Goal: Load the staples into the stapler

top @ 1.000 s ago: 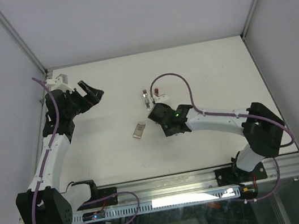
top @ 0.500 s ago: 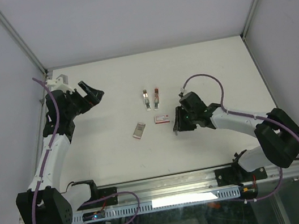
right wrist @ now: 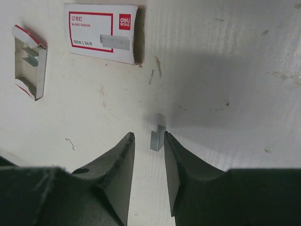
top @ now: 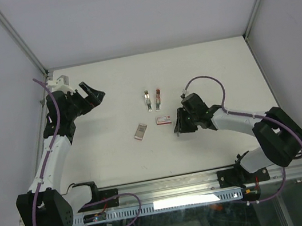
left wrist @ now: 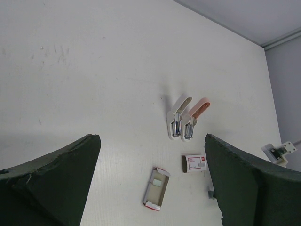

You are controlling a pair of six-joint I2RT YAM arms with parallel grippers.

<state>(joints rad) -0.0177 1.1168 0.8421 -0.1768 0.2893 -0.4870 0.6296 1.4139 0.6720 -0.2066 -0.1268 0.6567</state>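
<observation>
The right gripper [right wrist: 149, 137] is reaching low over the table [right wrist: 244, 56], its 2 fingers drawn close but not pressed together. Between their tips a short loose strip [right wrist: 157, 138] of staples is standing on edge. It is touching the finger on the right of the wrist view, while a sliver of bare table is showing between it and the other finger, so nothing is being pinched yet.

Beyond the tips and off to the left, the red-and-white box sleeve [right wrist: 101, 33] is lying flat. Further left, the staples [right wrist: 29, 60] are sitting in their open tray, well apart from the fingers. Farther on, outside that view, the white stapler [top: 148, 101] and the pink stapler [top: 158, 96] are lying side by side, well apart from both grippers.

The left gripper [left wrist: 151, 141] is hanging over the far left of the table, fingers spread wide and holding nothing.

Judging from this, the task is sitting at an early stage. The box is open and a strip is out, but no staples are showing in either stapler as far as can be seen. Closing on the strip, carrying it over and seating it in a magazine are all remaining.
</observation>
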